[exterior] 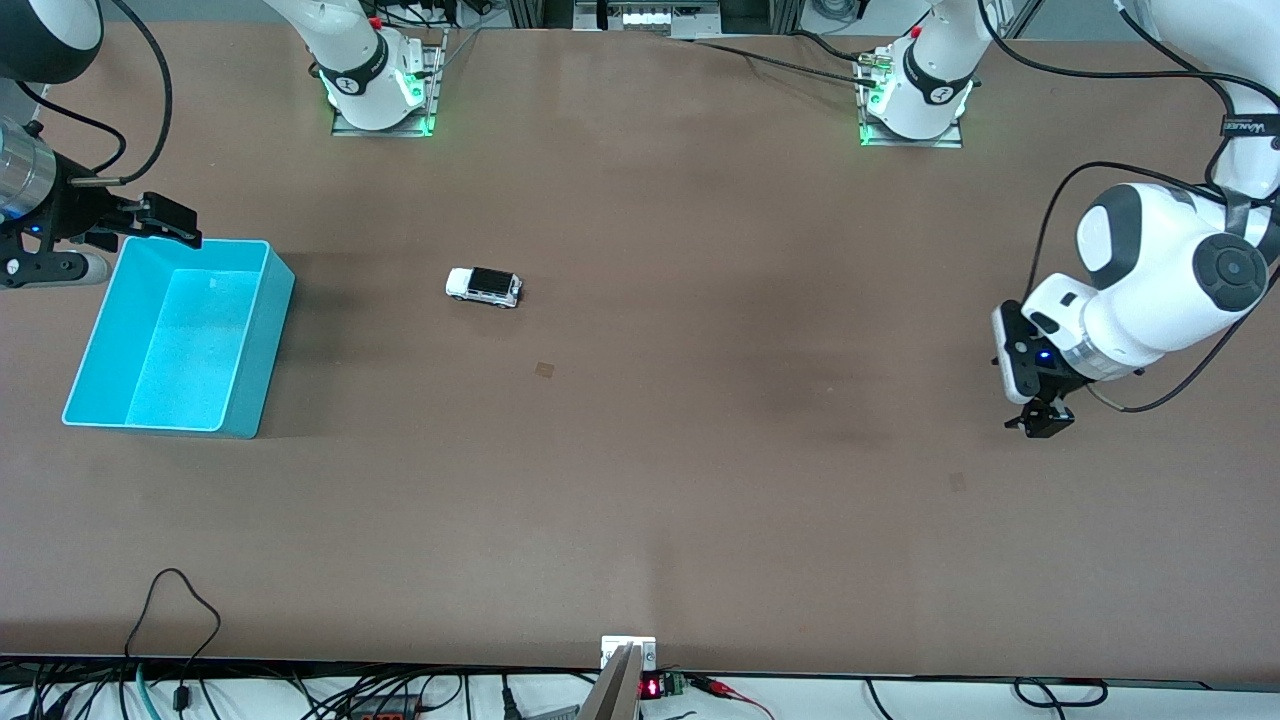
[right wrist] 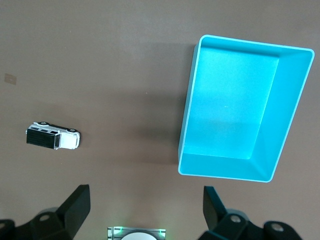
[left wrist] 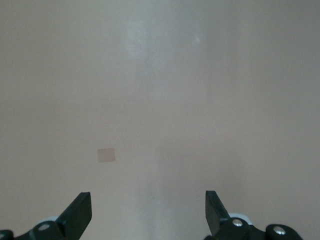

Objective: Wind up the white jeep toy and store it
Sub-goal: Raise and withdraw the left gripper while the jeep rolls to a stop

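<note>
Front view: jeep and bin are on the brown tabletop (exterior: pixel 700 480), and I see both arms raised above it.
White jeep toy (exterior: pixel 484 286): it stands on its wheels near the middle of the tabletop, beside the turquoise bin (exterior: pixel 255 345) and well apart from it, toward the right arm's end.
Turquoise bin: it is at the right arm's end of the tabletop, and I see nothing inside.
Right gripper (exterior: pixel 168 221): it hangs over the bin's rim, at the side closest to the robot bases.
Left gripper (exterior: pixel 1040 418): it hangs over bare tabletop at the left arm's end, well apart from the jeep.
Left wrist view: the jaws are spread wide and hold nothing; under them I see only tabletop and a small pale patch (left wrist: pixel 106 155).
Right wrist view: the jaws are also spread wide and empty; the jeep (right wrist: pixel 53 137) and the bin (right wrist: pixel 295 100) lie below, not touching.
</note>
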You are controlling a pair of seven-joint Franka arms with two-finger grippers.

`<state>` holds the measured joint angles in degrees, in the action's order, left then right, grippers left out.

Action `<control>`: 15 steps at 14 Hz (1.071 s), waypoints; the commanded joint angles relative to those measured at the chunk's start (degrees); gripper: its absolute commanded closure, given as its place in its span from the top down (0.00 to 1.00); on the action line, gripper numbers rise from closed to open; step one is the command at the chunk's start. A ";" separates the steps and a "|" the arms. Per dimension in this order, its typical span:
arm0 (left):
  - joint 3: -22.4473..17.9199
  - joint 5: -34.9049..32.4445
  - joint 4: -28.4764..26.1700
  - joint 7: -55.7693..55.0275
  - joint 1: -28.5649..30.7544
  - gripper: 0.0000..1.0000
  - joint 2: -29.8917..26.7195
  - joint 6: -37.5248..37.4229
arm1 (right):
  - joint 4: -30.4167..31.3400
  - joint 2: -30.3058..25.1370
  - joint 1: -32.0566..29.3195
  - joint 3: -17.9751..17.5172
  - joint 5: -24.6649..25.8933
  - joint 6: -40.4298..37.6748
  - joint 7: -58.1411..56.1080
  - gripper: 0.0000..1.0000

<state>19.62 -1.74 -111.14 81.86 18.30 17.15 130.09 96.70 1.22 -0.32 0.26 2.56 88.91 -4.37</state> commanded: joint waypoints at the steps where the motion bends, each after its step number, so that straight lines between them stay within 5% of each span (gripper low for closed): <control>1: -0.98 0.86 0.13 -14.82 -0.81 1.00 -2.56 -3.87 | -0.02 0.01 0.15 0.01 -0.01 -0.75 -0.29 1.00; 9: -2.21 0.34 7.42 -55.18 -1.34 1.00 -2.91 -13.27 | -0.11 0.71 0.76 -0.08 0.07 -0.84 -0.38 1.00; 15: -8.89 0.69 13.30 -78.59 -7.22 1.00 -6.25 -20.03 | -0.11 0.98 1.02 -0.08 -0.01 -2.59 -0.73 1.00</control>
<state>13.10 -1.71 -100.14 9.42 14.68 13.25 113.72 96.72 2.41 0.37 0.17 2.56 87.91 -4.49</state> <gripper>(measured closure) 0.000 0.000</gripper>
